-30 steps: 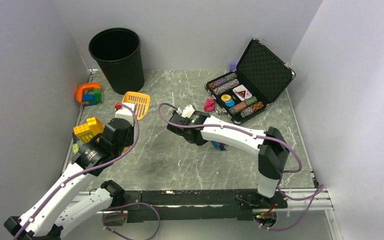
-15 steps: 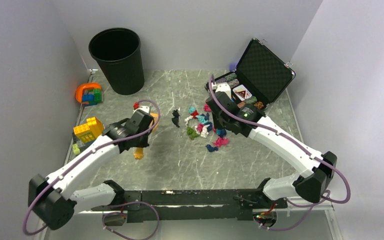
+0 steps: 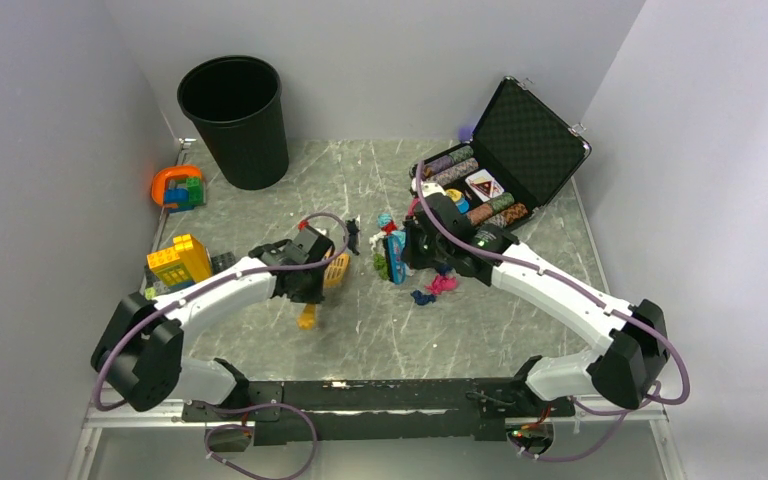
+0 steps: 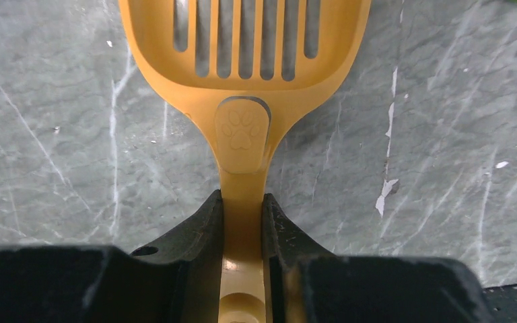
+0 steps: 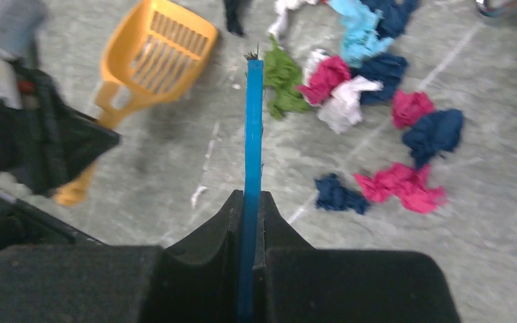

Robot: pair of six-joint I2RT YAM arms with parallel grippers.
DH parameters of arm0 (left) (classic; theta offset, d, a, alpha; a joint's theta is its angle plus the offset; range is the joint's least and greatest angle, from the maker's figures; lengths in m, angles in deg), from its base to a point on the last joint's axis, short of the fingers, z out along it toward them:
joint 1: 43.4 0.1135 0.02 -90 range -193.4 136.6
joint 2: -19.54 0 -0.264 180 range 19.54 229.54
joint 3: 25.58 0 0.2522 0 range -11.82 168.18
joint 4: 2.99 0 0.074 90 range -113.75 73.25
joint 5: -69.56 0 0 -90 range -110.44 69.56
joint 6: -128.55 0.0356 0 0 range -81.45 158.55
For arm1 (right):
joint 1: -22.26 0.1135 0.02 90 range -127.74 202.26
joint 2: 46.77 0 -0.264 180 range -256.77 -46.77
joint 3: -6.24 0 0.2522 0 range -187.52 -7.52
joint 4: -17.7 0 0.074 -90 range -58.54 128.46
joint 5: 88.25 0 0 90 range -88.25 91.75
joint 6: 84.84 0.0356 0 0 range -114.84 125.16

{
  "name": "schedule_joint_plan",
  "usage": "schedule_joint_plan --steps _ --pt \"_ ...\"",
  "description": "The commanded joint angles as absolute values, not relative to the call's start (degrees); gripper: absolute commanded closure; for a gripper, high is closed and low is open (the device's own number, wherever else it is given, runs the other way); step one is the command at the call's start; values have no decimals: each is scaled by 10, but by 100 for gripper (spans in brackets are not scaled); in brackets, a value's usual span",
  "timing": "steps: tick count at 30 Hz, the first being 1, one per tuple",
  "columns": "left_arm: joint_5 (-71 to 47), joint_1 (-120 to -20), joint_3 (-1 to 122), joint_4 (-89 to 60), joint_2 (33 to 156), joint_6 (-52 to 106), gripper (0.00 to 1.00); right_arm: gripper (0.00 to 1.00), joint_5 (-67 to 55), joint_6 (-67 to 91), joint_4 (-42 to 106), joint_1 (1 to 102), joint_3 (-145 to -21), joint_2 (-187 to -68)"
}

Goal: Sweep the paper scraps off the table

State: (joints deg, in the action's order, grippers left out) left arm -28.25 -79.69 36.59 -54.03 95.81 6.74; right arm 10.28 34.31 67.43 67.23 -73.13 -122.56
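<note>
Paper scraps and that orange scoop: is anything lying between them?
Only the robot's own blue brush: it sits on the scoop side of most of the paper scraps. Otherwise only the table surface lies between them.

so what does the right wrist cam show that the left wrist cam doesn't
Only the right wrist view: the paper scraps in a loose pile, and a thin blue tool clamped edge-on in the right gripper.
Only the left wrist view: the paw print moulded at the base of the scoop's handle.
Both: the orange slotted scoop, held by its handle in the left gripper, and the marble table.
</note>
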Motion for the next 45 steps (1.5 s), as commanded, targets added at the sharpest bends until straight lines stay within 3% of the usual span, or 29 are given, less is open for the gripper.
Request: schedule_joint_plan --steps 1,7,11,17,23,30,36,45 --pt "-315 -833 359 -495 975 38 100 100 38 370 519 670 -720 -1223" --pt "-392 -890 387 -534 1004 19 100 100 -23 387 393 670 -721 -1289" --pt "-404 -906 388 -542 1009 13 100 100 -8 404 413 670 -752 -1347" --pt "-367 -908 381 -525 1006 34 100 100 164 400 571 664 -801 -1324" --pt "-338 -939 403 -598 990 56 100 100 432 457 834 634 -837 -1279" --pt "-281 -1013 422 -659 958 70 100 100 533 522 944 552 -794 -1259" --pt "-235 -1061 450 -670 968 97 100 100 616 573 1001 517 -794 -1355" --pt "-203 -1079 491 -654 1027 126 100 100 580 406 850 529 -813 -1508"
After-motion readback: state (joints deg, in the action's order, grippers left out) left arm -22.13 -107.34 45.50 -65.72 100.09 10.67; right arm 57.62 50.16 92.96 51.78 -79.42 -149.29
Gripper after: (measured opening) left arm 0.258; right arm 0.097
